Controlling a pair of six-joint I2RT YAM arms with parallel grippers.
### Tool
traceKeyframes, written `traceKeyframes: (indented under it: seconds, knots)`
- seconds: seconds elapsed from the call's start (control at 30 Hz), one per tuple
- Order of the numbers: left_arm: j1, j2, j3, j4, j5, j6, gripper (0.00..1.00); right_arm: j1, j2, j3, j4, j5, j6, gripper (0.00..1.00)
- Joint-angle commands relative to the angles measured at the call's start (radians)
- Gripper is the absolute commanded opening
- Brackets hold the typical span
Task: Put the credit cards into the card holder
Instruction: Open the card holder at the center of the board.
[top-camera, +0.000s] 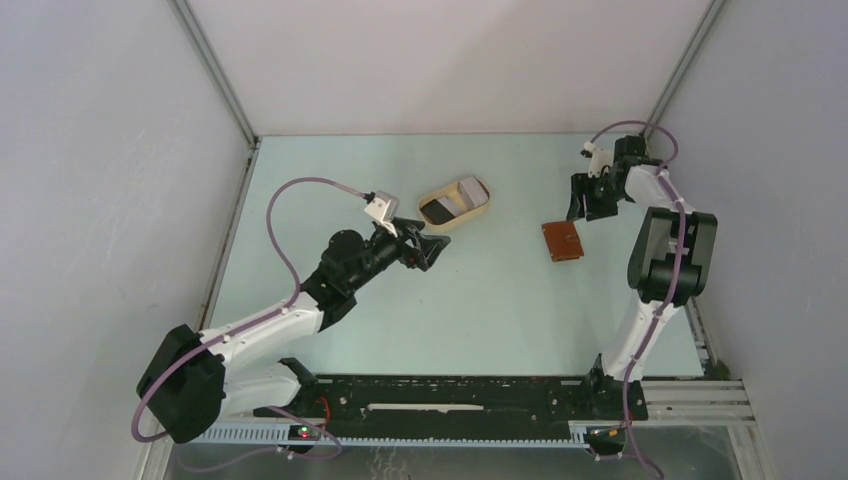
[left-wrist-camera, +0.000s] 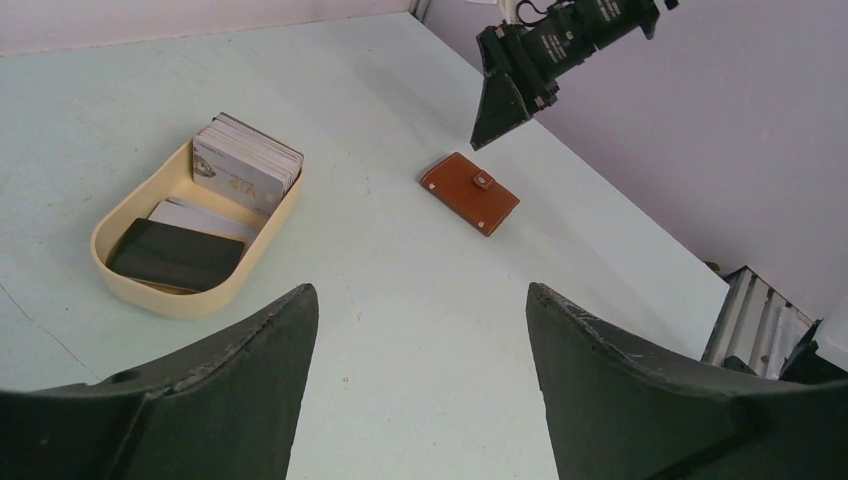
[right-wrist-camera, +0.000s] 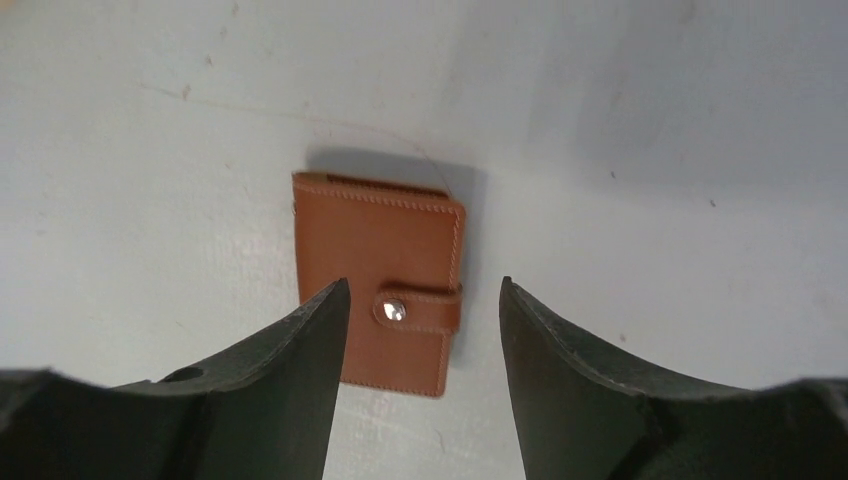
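Right gripper (right-wrist-camera: 422, 284) spread above the shut wallet (right-wrist-camera: 375, 240); left gripper (left-wrist-camera: 420, 292) spread and empty near the tray (left-wrist-camera: 180, 300) of cards (left-wrist-camera: 245, 165).

The right gripper's fingers (right-wrist-camera: 290, 380) stand apart on either side of the wallet's snapped tab, and the left wrist view shows them hanging clear above it, not touching. The wallet lies flat and closed on the table (top-camera: 480, 300), right of centre. The left gripper's jaws are wide with nothing between them, pointed across the table with the tray just ahead to its left. In the tray a stack of cards leans on edge at the far end, and a black card (left-wrist-camera: 175, 255) lies flat over a pale one (left-wrist-camera: 195, 215) at the near end. Tray and wallet are well apart.
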Motion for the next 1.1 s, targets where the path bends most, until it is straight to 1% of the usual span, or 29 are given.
traceKeyframes:
  seconds: [0.0, 0.17, 0.37, 0.47, 0.53, 0.7, 0.87, 0.97, 1.07]
  knots:
    - [-0.010, 0.001, -0.004, 0.042, -0.014, 0.042, 0.81, -0.006, 0.103, 0.136, -0.093, -0.107, 0.074, 0.65]
    - [-0.013, 0.008, -0.003, 0.042, -0.013, 0.045, 0.81, -0.008, 0.176, 0.179, -0.115, -0.111, 0.082, 0.63]
    - [-0.019, 0.016, 0.002, 0.040, -0.013, 0.050, 0.81, -0.003, 0.224, 0.216, -0.141, -0.081, 0.080, 0.61]
    - [-0.020, 0.015, 0.002, 0.040, -0.012, 0.053, 0.81, 0.002, 0.232, 0.204, -0.147, -0.086, 0.066, 0.60]
    - [-0.020, 0.015, 0.002, 0.039, -0.013, 0.054, 0.81, 0.011, 0.228, 0.189, -0.150, -0.091, 0.053, 0.56]
    - [-0.022, 0.015, 0.002, 0.037, -0.011, 0.056, 0.81, 0.048, 0.178, 0.098, -0.141, -0.139, 0.023, 0.47]
    - [-0.023, 0.017, 0.002, 0.037, -0.004, 0.056, 0.81, 0.106, 0.086, -0.020, -0.114, -0.173, 0.042, 0.37]
    - [-0.025, 0.018, 0.004, 0.035, 0.001, 0.051, 0.80, 0.174, 0.025, -0.115, -0.085, -0.184, 0.064, 0.35]
    - [-0.025, 0.018, -0.002, 0.033, 0.007, 0.029, 0.80, 0.272, -0.027, -0.201, -0.056, -0.180, 0.095, 0.33]
